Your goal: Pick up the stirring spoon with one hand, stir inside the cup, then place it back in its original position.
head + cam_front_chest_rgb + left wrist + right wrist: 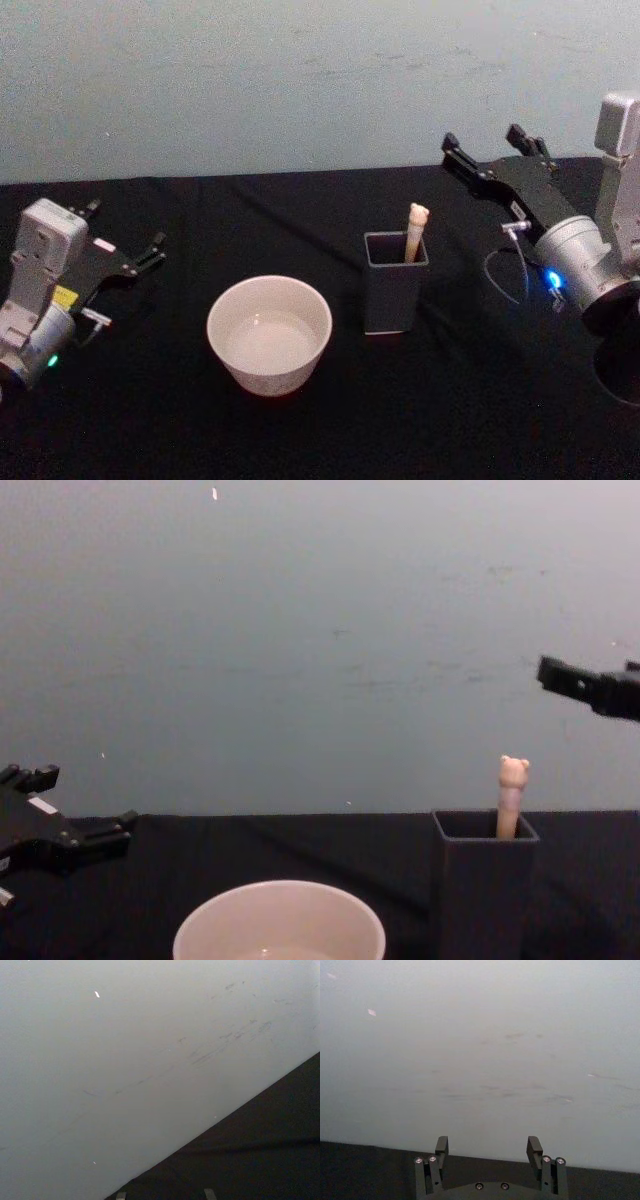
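Sitting nearest the robot on the black table [480, 420], the cup [269, 334] stands a little left of centre, holding nothing but what looks like a little clear liquid. Just right of it and slightly farther, apart from it, the holder [396, 282] stands upright with the spoon [415, 232] inside, its beige handle and bear head rising above the rim at the far right corner, long axis close to vertical; the bowl is hidden down in the holder. At the left edge, the left gripper [125, 240] rests low by the table, fingers apart and holding nothing. Farther back on the right, the right gripper [483, 140] hangs raised above the table, its fingers spread wide with nothing between them, pointing toward the far wall [300, 80]. The spoon lies to the left of and below the right gripper, nearer the robot, and that arm is clearly the closer one; a grasp would likely mean swinging left and coming down over the upright handle.
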Robot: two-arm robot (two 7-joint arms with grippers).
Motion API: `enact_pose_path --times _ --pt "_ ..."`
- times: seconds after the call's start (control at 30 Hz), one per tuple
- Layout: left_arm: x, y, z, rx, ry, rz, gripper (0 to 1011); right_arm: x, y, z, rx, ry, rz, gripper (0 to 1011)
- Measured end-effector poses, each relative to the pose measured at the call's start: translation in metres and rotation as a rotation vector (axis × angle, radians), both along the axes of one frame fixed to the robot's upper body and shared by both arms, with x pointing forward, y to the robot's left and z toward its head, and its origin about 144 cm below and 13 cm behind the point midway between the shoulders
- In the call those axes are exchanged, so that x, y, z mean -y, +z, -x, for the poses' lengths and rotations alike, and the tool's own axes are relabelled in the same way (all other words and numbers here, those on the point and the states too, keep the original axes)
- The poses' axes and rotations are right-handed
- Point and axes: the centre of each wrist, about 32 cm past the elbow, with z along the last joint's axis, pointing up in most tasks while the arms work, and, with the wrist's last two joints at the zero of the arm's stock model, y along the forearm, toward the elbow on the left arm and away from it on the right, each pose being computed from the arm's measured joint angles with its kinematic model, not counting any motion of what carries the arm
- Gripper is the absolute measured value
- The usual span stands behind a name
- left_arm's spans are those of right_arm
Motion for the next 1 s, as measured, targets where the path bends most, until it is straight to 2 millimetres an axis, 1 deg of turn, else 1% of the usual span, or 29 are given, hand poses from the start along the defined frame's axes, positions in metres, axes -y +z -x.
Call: enact_pose_path --times 0.07,0.1,0.13,0.17,0.23,0.3,0.33,0.43,0.57,0.7,1.0 --pt "0.000 0.000 0.000 0.000 0.000 0.000 1001 -0.001 -0.005 -0.001 0.002 -0.033 0.015 1000" --pt "0.000 0.000 0.000 0.000 0.000 0.000 1001 0.000 -0.012 -0.002 -0.004 -0.059 0.035 1000" --pt "0.000 0.000 0.000 0.000 0.000 0.000 1001 0.000 -0.012 -0.002 -0.004 -0.059 0.035 1000" --pt "0.000 0.000 0.000 0.000 0.000 0.000 1001 0.000 -0.020 -0.003 -0.014 -0.081 0.059 1000" --pt "0.000 0.000 0.000 0.000 0.000 0.000 1001 0.000 -0.028 -0.003 -0.027 -0.095 0.080 1000" --pt "0.000 0.000 0.000 0.000 0.000 0.000 1001 0.001 -0.044 -0.003 -0.054 -0.111 0.128 1002" --pt "0.000 0.000 0.000 0.000 0.000 0.000 1001 0.001 -0.044 -0.003 -0.054 -0.111 0.128 1002" --pt "0.000 0.000 0.000 0.000 0.000 0.000 1001 0.003 -0.062 0.000 -0.091 -0.122 0.172 1000" --pt "0.000 0.000 0.000 0.000 0.000 0.000 1001 0.005 -0.075 0.002 -0.123 -0.127 0.201 1000" --pt "0.000 0.000 0.000 0.000 0.000 0.000 1001 0.007 -0.082 0.003 -0.143 -0.131 0.214 1000" --pt "0.000 0.000 0.000 0.000 0.000 0.000 1002 0.007 -0.084 0.003 -0.157 -0.138 0.219 1002"
